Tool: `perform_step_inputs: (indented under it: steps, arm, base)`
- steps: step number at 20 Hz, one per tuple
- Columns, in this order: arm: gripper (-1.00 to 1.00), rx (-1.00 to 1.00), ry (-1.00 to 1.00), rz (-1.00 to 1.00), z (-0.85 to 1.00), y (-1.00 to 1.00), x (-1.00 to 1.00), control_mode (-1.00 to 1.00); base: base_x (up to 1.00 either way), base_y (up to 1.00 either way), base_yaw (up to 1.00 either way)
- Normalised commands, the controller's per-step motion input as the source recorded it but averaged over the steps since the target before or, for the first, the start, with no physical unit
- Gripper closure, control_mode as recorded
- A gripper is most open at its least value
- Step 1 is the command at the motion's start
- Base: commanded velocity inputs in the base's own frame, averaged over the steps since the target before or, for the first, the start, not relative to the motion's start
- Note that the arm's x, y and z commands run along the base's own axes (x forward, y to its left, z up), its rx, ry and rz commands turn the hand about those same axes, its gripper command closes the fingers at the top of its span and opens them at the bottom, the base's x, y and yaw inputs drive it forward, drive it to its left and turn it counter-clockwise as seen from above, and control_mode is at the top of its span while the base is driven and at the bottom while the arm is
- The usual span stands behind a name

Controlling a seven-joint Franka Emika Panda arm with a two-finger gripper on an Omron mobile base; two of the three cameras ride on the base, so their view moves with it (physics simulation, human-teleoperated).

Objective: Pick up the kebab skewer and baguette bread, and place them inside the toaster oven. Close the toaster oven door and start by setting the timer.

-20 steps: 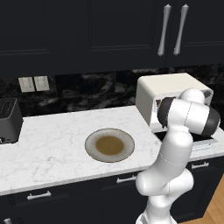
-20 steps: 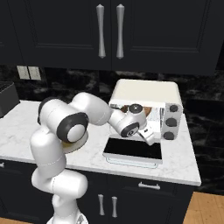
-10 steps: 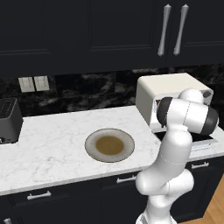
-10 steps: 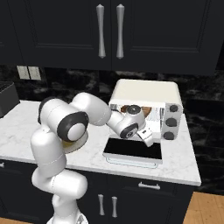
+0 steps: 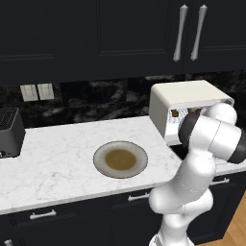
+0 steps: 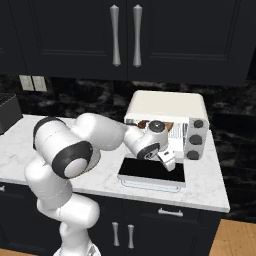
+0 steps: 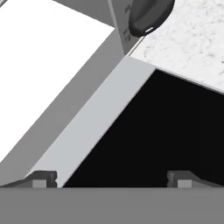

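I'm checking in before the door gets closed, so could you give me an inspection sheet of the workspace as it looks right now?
Surface: white marble counter.
Job's things: toaster oven with its door folded down flat; brown food visible on the rack inside, too small to identify.
Clutter: empty plate; black toaster at far left.
Grippers: gripper open, holding nothing, above the lowered door.
Cables: nothing seen.
Surroundings: dark cabinets, wall outlets.
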Motion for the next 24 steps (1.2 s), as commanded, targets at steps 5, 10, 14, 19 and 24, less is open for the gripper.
perform_step_inputs:
  steps: [5,10,14,19,24]
  arm:
    - [-1.0,0.01,0.0,0.25,0.27,0.0,-0.6,-1.0]
    - [-1.0,0.0,0.0,0.45,0.15,0.15,-0.65,-1.0]
    - [-1.0,0.0,0.0,0.39,0.0,0.43,-0.61,-1.0]
    - [-1.0,-0.03,0.06,0.25,0.0,0.5,-0.51,-1.0]
    - [-1.0,-0.12,0.16,0.15,0.0,0.6,-0.29,-1.0]
  base:
    - [0.0,0.0,0.0]
    - [0.0,0.0,0.0]
    - [0.0,0.0,0.0]
    - [0.0,0.0,0.0]
    - [0.0,0.0,0.0]
